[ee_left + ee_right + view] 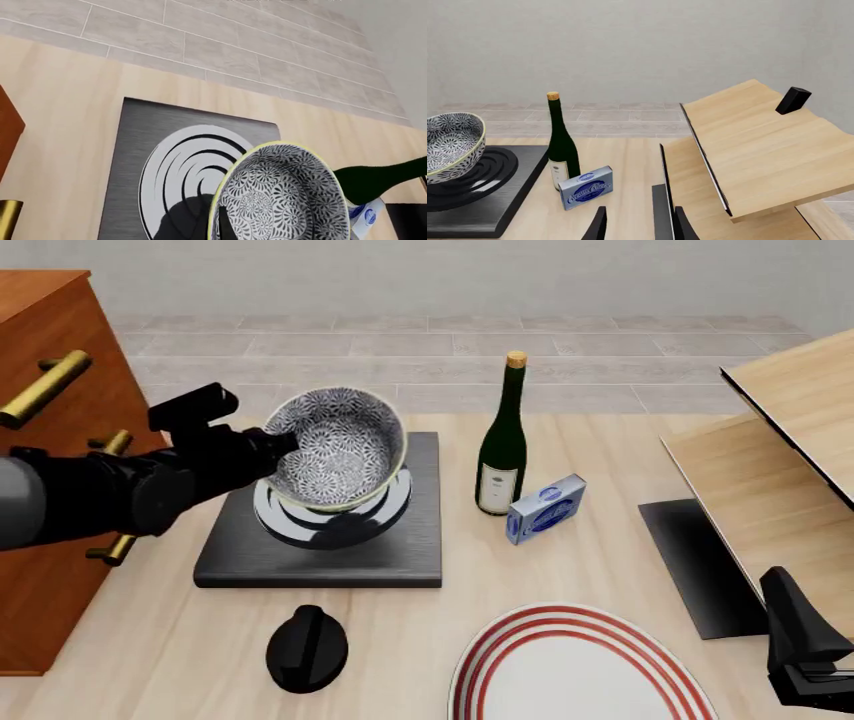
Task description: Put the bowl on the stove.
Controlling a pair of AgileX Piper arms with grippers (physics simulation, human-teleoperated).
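Left gripper [274, 445] — clamped on the rim of the bowl [336, 447], held tilted just above the rings of the stove [320, 540], toward its far edge. Advised: level the bowl, centre over the rings, lower gently, then release — no dropping.

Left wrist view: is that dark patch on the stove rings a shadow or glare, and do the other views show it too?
Left wrist view: the dark patch on the stove looks like a soft shadow cast by the bowl, not glare. Front view: the same shadow sits under the tilted bowl held by the left gripper. Right wrist view: the rings show faint glossy highlights; everything is sharp.
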